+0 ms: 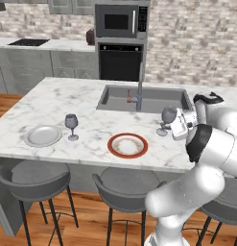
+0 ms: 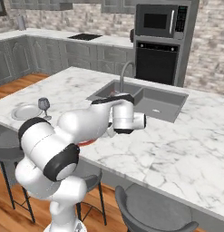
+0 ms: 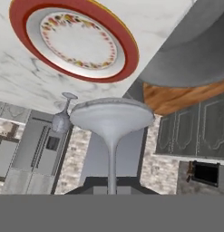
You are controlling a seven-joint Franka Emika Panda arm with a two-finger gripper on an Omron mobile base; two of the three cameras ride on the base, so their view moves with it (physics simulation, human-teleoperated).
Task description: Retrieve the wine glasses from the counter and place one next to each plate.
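My gripper (image 1: 171,125) is shut on a wine glass (image 1: 168,116), holding it tilted just above the marble island, to the right of the red-rimmed plate (image 1: 127,145). In the hand view its round foot (image 3: 111,117) and stem point toward that plate (image 3: 75,41). Whether the foot touches the marble is unclear. The second wine glass (image 1: 71,126) stands upright beside the grey-white plate (image 1: 43,136) at the island's left. From the right base view my arm hides the gripper, while that glass (image 2: 44,105) and plate (image 2: 25,111) show. The counter (image 1: 53,44) runs along the back wall.
A sink (image 1: 144,98) with a tall faucet (image 1: 139,81) is sunk into the island behind the plates. Grey stools (image 1: 33,178) line the near edge. A wall oven and microwave (image 1: 121,21) stand behind, with a cooktop (image 1: 28,42) on the counter.
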